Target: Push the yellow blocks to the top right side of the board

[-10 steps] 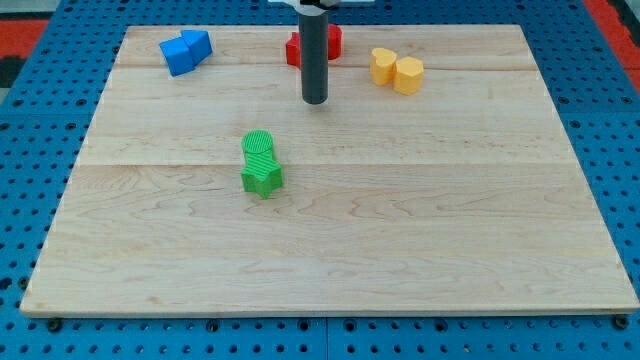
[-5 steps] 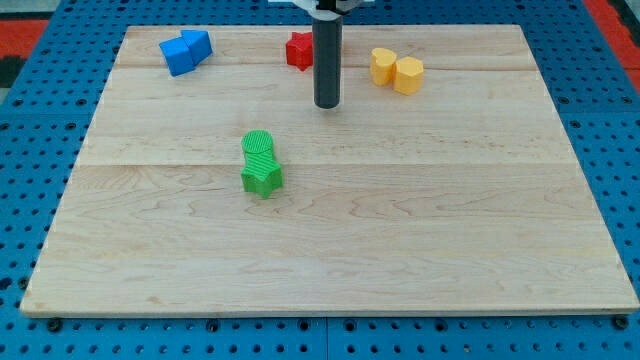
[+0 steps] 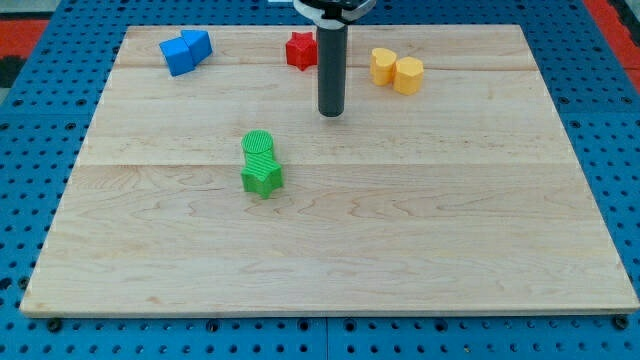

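Camera view, two yellow blocks (image 3: 397, 70), two blue blocks (image 3: 186, 50), two red blocks, one hidden, two green blocks (image 3: 261, 163), my tip (image 3: 331, 114) touching none

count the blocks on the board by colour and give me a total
blue blocks: 2, touching, at the view's top left
red blocks: 2, one hidden behind the rod
yellow blocks: 2, touching, right of the rod
green blocks: 2, touching, left of centre
total: 8
my tip rests below the red blocks, touching no block.
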`<state>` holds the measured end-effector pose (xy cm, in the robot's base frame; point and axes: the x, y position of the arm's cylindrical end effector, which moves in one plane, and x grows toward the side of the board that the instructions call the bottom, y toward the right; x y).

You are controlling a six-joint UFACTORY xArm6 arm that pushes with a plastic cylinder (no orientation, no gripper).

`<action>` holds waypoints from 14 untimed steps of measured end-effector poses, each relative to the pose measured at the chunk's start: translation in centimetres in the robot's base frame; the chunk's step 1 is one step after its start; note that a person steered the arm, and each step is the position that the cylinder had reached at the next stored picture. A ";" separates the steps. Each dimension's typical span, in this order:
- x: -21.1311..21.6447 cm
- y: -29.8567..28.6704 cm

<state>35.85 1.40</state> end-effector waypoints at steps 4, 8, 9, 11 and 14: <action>-10.0 12.4; -4.2 9.3; -2.4 8.0; -6.0 4.6; -12.4 5.3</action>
<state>23.46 6.65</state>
